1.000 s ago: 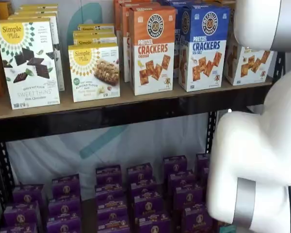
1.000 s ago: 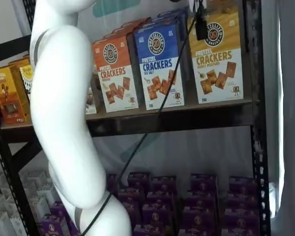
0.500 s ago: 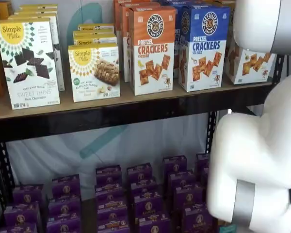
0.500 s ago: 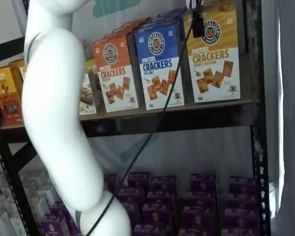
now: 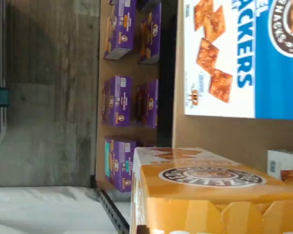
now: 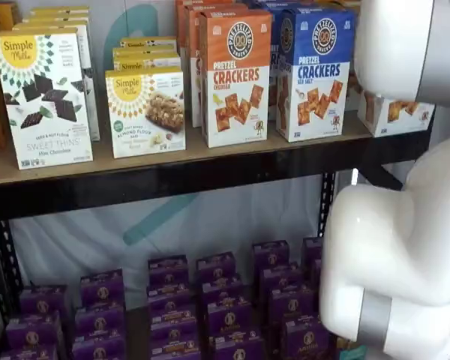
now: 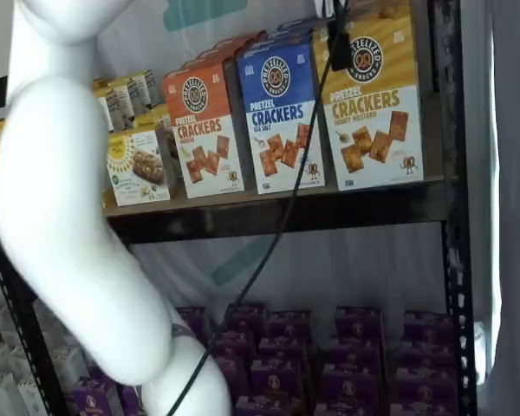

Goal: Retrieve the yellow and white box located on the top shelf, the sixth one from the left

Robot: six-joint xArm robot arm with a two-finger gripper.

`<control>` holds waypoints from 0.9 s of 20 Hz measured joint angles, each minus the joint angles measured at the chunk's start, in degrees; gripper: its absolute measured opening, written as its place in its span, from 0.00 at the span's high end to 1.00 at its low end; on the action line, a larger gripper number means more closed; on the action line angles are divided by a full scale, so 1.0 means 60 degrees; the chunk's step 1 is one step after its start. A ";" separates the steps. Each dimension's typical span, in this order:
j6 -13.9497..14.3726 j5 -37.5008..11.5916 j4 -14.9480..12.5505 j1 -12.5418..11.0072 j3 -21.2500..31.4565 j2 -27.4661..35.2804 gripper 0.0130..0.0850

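The yellow and white box (image 7: 370, 108) stands at the right end of the top shelf (image 7: 329, 211), forward of the blue carton beside it. My gripper (image 7: 339, 50) comes down from the view's upper edge onto the box's top, and one black finger (image 7: 339, 39) shows against the yellow band, shut on the box. In a shelf view only the box's white lower part (image 6: 401, 114) shows, past my white arm (image 6: 394, 247). The wrist view has the box's yellow top with its round logo (image 5: 210, 187) very close.
A blue-and-white cracker carton (image 7: 282, 113) and an orange-and-white one (image 7: 204, 126) stand left of the box, with Simple Mills boxes (image 6: 145, 111) further left. Purple boxes (image 6: 210, 300) fill the lower shelf. A black upright (image 7: 455, 208) runs beside the box, and a cable (image 7: 277, 225) hangs down.
The yellow and white box has come forward out of its row, held by the gripper. My arm's white links have swung aside, uncovering more of the shelf's left part.
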 joint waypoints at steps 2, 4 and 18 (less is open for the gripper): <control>-0.0062 0.0088 -0.0019 -0.0068 0.0212 -0.0259 0.33; -0.0094 0.0187 -0.0058 -0.0101 0.0418 -0.0515 0.33; 0.0017 0.0814 -0.0429 0.0043 0.1307 -0.1692 0.33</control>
